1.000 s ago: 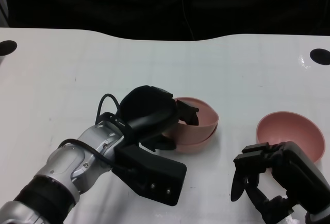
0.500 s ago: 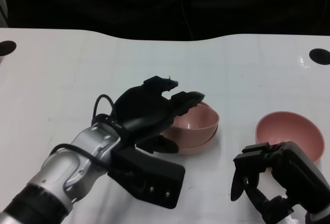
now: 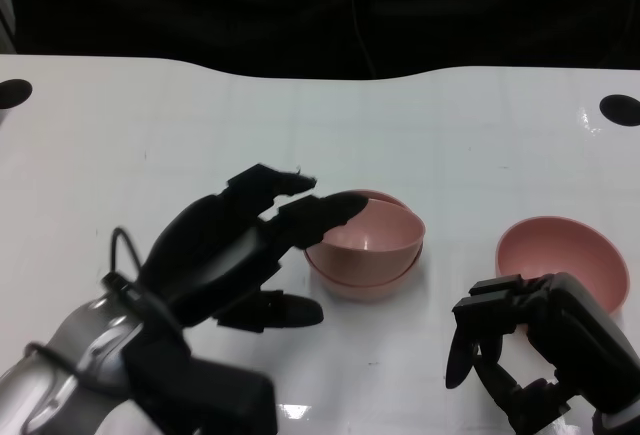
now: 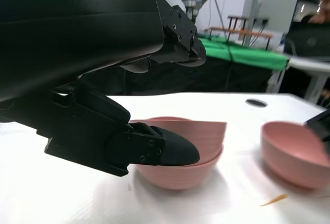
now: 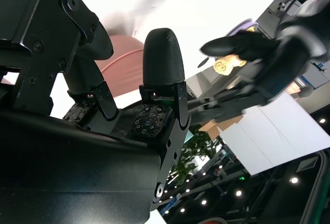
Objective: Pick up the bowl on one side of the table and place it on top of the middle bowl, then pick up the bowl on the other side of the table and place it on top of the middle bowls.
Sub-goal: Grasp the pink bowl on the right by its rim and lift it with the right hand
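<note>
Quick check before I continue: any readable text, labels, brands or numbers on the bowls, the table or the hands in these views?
None can be read.
Stacked pink bowls: plain, no marking.
Single pink bowl: plain, no marking.
White table: faint grid lines only, no text.
Left hand and right hand: black shells with screws, no label visible.
Background in the wrist views: too blurred to read anything.

The head view looks steeply down on the white table (image 3: 200, 115) from the near side. The left wrist view sits low, close behind its hand (image 4: 103, 80), facing right. Both share the stacked bowls (image 3: 365, 250) and the right bowl (image 3: 562, 255). The right wrist view is tilted upward.
</note>
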Available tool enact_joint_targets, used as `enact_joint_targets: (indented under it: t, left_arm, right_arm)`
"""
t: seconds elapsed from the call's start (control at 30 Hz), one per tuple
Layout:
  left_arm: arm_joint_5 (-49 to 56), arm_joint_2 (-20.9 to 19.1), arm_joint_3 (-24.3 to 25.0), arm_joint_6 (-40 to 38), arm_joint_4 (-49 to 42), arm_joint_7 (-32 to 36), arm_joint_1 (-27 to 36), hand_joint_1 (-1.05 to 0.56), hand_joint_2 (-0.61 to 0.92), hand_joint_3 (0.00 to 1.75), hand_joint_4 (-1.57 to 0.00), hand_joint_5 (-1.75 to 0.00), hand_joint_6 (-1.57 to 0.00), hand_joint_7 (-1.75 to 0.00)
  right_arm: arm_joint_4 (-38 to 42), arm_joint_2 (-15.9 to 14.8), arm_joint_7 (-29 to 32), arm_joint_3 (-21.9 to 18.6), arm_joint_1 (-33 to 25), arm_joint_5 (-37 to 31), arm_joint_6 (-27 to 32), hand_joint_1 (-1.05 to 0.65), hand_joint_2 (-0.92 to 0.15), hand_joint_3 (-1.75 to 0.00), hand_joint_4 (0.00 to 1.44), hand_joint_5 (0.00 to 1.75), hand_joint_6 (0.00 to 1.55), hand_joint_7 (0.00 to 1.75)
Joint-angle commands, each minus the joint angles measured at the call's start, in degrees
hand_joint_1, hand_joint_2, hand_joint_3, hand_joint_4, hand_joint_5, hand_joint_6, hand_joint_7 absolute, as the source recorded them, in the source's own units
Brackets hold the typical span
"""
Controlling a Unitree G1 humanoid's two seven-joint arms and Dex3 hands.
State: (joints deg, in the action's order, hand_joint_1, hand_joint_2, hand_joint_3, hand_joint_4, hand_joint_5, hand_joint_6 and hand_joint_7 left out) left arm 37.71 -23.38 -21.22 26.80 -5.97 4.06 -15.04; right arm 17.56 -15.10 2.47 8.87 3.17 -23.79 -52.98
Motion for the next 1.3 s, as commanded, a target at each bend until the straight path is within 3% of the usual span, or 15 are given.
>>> enact_joint_targets:
  t: [0.03,0.17,0.23,0.27,0.3,0.37,0.83,0.87,0.9,0.93,0.97,1.03,1.17,1.3]
  left_arm:
    - [-2.74,-1.32,3.06,2.53,3.49,0.90,4.10,-0.55,0.92,0.25,-0.18,-0.76,-0.44,-0.11]
    - [-11.70,0.42,5.97,2.79,7.11,-1.69,10.56,-0.48,0.92,0.22,-0.26,-0.92,-0.56,-0.16]
    - [-18.47,2.06,6.84,1.44,9.64,-3.99,13.95,-0.37,0.92,0.21,-0.29,-1.10,-0.61,-0.22]
    - [-21.54,3.04,7.21,0.74,10.91,-4.80,15.56,-0.31,0.92,0.21,-0.32,-1.18,-0.61,-0.33]
    - [-23.28,3.70,7.51,0.25,11.75,-5.43,16.50,-0.26,0.92,0.22,-0.35,-1.23,-0.53,-0.58]
    - [-24.68,4.41,8.05,-0.48,12.75,-6.53,17.37,-0.23,0.92,0.22,-0.37,-1.26,-0.48,-0.75]
    - [-24.47,6.41,9.94,-1.02,13.60,-9.44,18.06,-0.23,0.92,0.22,-0.38,-1.27,-0.44,-0.83]
    - [-26.90,8.05,10.38,-2.93,15.80,-8.78,21.18,-0.23,0.92,0.22,-0.38,-1.27,-0.44,-0.83]
    - [-29.46,9.52,10.82,-5.86,18.45,-8.42,24.58,-0.16,0.89,0.32,-0.52,-1.36,-0.55,-0.97]
    - [-33.25,10.20,11.70,-5.20,16.78,-9.28,26.93,-0.12,0.77,0.60,-0.62,-1.46,-0.63,-1.10]
    - [-36.33,10.57,12.42,-4.21,14.87,-10.47,28.15,-0.07,0.56,1.09,-0.78,-1.63,-0.74,-1.38]
    - [-39.85,10.46,13.39,-1.53,10.99,-13.05,27.86,-0.04,0.39,1.45,-0.86,-1.72,-0.78,-1.58]
    - [-42.01,10.62,14.60,0.55,8.07,-16.17,26.80,-0.04,0.33,1.58,-0.88,-1.74,-0.79,-1.63]
    - [-42.76,10.63,15.55,2.66,5.49,-18.33,25.99,-0.04,0.31,1.60,-0.88,-1.75,-0.79,-1.63]
  right_arm:
    - [-0.39,-0.54,0.21,-0.30,-0.36,0.42,0.29,0.26,0.05,-1.73,1.08,1.53,1.09,1.14]
    - [-0.44,-0.60,-0.03,-0.16,-0.29,0.74,0.21,0.27,0.06,-1.73,1.07,1.55,1.08,1.15]
    - [-0.57,-0.56,-0.08,-0.12,-0.35,0.73,0.53,0.26,0.06,-1.74,1.07,1.56,1.08,1.15]
    - [-0.66,-0.51,-0.02,-0.13,-0.37,0.59,0.69,0.25,0.06,-1.74,1.06,1.57,1.07,1.15]
    - [-0.74,-0.49,0.03,-0.13,-0.39,0.48,0.80,0.25,0.06,-1.73,1.06,1.57,1.07,1.15]
    - [-0.81,-0.48,0.11,-0.11,-0.39,0.41,0.88,0.25,0.06,-1.73,1.06,1.58,1.07,1.16]
    - [-0.89,-0.50,0.11,-0.08,-0.42,0.42,0.97,0.25,0.06,-1.73,1.06,1.58,1.07,1.16]
    - [-0.80,-0.42,0.22,-0.07,-0.33,0.31,0.94,0.25,0.06,-1.73,1.06,1.58,1.07,1.16]
    - [-0.82,-0.37,0.32,-0.08,-0.29,0.22,0.94,0.25,0.06,-1.73,1.06,1.58,1.07,1.16]
    - [-0.59,-0.33,0.23,-0.16,-0.07,0.81,0.86,0.25,0.06,-1.74,1.06,1.57,1.07,1.16]
    - [-0.52,-0.27,0.16,-0.27,0.07,1.36,0.86,0.23,0.02,-1.70,1.05,1.54,1.04,1.14]
    - [-0.38,-0.16,0.37,-0.59,0.36,1.97,0.70,0.22,-0.03,-1.62,1.03,1.51,1.00,1.09]
    - [-0.79,-0.09,0.63,-1.08,0.57,1.92,1.53,0.21,-0.06,-1.55,0.97,1.48,0.95,1.04]
    - [-2.32,-0.14,0.04,-1.54,0.35,2.83,3.48,0.15,-0.09,-1.45,0.87,1.33,0.87,0.96]
